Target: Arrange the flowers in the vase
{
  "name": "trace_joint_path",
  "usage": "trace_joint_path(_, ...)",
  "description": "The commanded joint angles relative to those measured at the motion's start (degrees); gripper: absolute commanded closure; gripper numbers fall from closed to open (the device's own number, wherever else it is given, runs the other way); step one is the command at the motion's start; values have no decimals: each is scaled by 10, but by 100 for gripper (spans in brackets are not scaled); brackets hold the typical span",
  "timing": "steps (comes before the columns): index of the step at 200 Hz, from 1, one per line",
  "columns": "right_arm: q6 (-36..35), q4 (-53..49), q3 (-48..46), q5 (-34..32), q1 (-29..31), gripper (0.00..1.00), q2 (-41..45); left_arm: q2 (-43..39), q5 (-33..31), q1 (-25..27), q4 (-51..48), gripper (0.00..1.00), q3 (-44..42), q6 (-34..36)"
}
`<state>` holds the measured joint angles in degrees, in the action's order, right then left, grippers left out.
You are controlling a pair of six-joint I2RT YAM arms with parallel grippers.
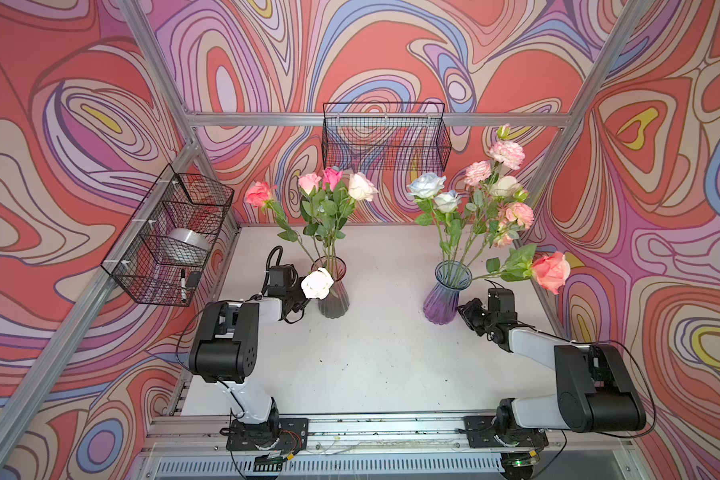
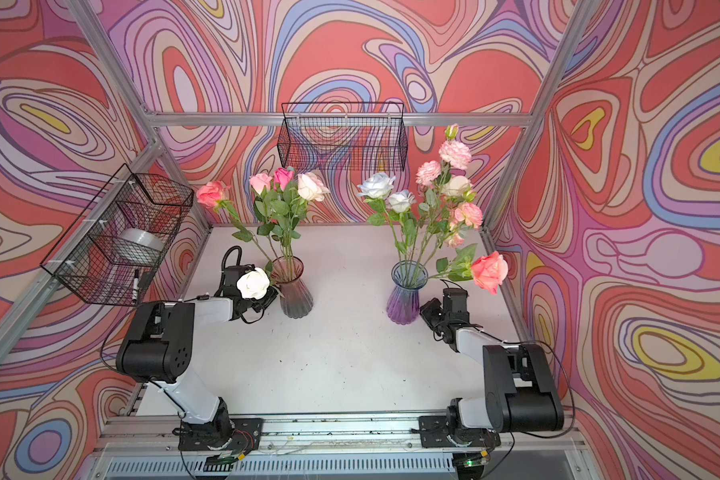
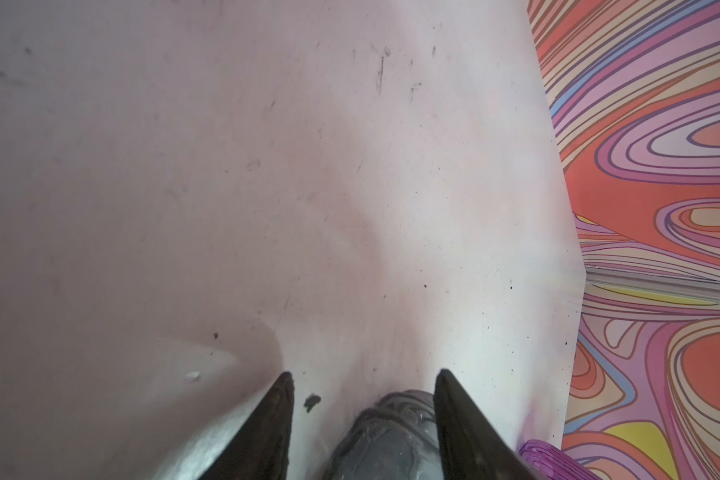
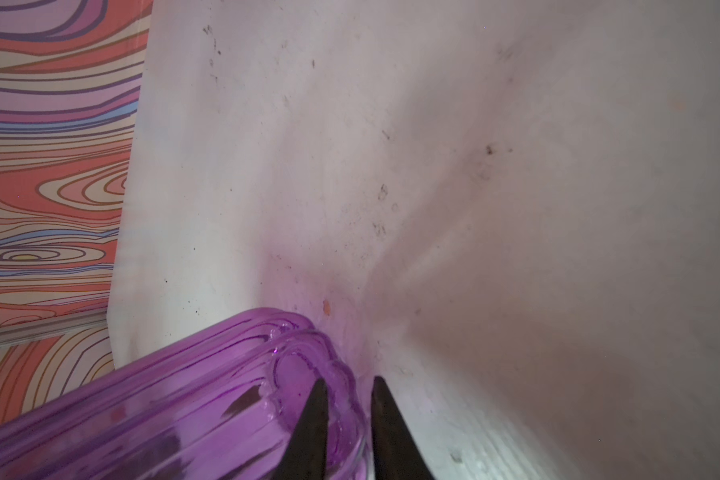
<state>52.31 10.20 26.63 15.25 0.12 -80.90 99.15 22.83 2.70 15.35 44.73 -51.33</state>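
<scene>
The flowers stand in two bunches on the white desk (image 1: 371, 353), on long thin green stems with broad leaves.

The smoky grey-pink ribbed glass vase (image 1: 332, 297), left of the middle, holds a coral-pink rose (image 1: 260, 193) leaning out to the left, a pale pink rose (image 1: 309, 182), a magenta rose (image 1: 332, 176) and a cream rose (image 1: 361, 187) close together. A full white rose (image 1: 317, 283) droops low beside the rim.

The purple ribbed glass vase (image 1: 444, 298), right of the middle, holds two pale blue roses (image 1: 427, 185). With them are frilled pink-and-white carnations (image 1: 506, 153) on the tallest stems, and a cream bloom (image 1: 504, 185) among those. A large coral rose (image 1: 551, 272) hangs far out to the right, almost level.

The left hand (image 3: 363, 378) is low beside the grey vase, partly hidden behind the white rose in both top views. In the left wrist view its fingers (image 3: 281, 399) stand wide. The vase's foot sits between them, against one finger, with bare desk showing beside the other.

The right hand (image 4: 348, 384) is just beside the purple vase's foot. Its fingers (image 4: 314, 407) are narrow, with a thin gap between them, and no stem is in them.
</scene>
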Motion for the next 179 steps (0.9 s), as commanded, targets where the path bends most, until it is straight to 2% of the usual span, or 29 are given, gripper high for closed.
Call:
trace_joint_path(1, 14, 38, 2, 24, 12, 81, -12, 1, -6, 20, 19, 45, -6, -7)
trace_joint_path(80, 49, 96, 12, 19, 64, 80, -61, 25, -5, 72, 34, 47, 18, -17)
trace_joint_path(146, 55, 101, 41, 9, 101, 78, -83, 31, -1, 91, 43, 45, 17, -18)
trace_joint_path(179, 40, 69, 48, -5, 101, 77, -63, -4, -17, 88, 15, 42, 6, 2)
